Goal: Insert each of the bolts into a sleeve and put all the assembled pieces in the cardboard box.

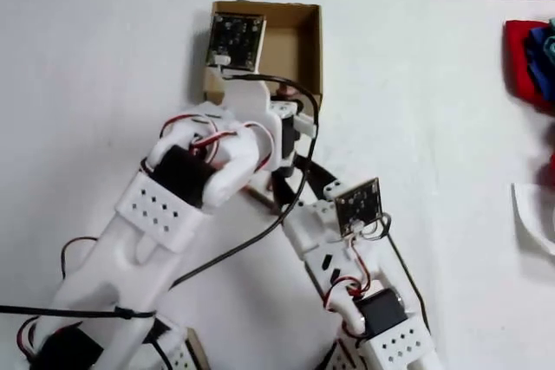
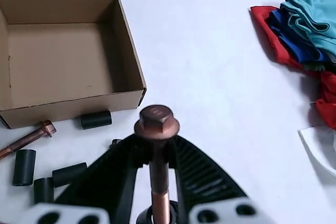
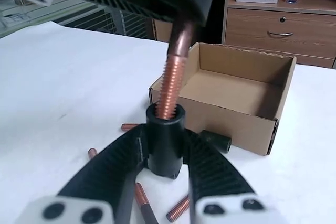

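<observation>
White table (image 1: 434, 127): left hand (image 2: 157, 146) pinches bolt (image 2: 157, 121), right hand (image 3: 164, 153) pinches sleeve (image 3: 165, 129) w/ bolt tip hidden inside.

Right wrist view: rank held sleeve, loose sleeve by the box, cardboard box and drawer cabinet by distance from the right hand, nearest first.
1. Held sleeve: gripped in the right hand.
2. Loose sleeve: lying at the cardboard box front wall.
3. Cardboard box: just behind that sleeve.
4. Drawer cabinet: beyond the table's far edge.
</observation>
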Available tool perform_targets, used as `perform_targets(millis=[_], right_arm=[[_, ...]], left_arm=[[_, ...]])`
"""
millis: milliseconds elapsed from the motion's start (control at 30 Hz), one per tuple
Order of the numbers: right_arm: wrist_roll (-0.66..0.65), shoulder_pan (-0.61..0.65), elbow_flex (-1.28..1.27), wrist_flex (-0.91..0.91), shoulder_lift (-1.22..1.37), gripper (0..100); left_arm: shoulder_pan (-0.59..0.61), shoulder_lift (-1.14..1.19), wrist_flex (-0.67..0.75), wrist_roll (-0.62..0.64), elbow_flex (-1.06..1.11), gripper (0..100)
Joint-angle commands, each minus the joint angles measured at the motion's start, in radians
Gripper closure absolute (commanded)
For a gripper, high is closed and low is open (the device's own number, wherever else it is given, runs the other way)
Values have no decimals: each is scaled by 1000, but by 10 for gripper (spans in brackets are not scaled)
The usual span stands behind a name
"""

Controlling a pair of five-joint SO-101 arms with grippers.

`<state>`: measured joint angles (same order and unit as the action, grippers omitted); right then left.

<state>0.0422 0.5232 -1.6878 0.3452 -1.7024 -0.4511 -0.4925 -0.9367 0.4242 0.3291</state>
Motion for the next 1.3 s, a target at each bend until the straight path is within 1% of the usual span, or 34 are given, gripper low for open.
perform_targets(millis=[0, 200, 333, 433, 800, 900, 967, 1033, 1100, 1133, 1267], right_arm=[[8, 5, -9, 2, -27, 978], [8, 4, -9, 2, -27, 978], [8, 2, -9, 2, -27, 978], [8, 2, -9, 2, -27, 978], [8, -1, -9, 4, -27, 978], [8, -1, -9, 4, -27, 978], [8, -1, -9, 4, -27, 978], [8, -1, -9, 4, -27, 978], [8, -1, -9, 4, -27, 978], [8, -1, -9, 4, -27, 978], [8, -1, -9, 4, -25, 978]], left_arm=[[-8, 8, 14, -3, -41, 976], [-9, 14, -58, -23, -41, 976], [-28, 8, -112, -152, -41, 976], [-60, 8, -147, -210, -41, 976], [-64, 8, -147, -226, -39, 976], [-64, 8, -184, -227, -44, 971], [-64, 8, -222, -227, -41, 922], [-64, 8, -264, -221, -41, 827], [-64, 8, -301, -219, -41, 752], [-64, 8, -311, -219, -41, 740], [-64, 5, -330, -222, -51, 758]])
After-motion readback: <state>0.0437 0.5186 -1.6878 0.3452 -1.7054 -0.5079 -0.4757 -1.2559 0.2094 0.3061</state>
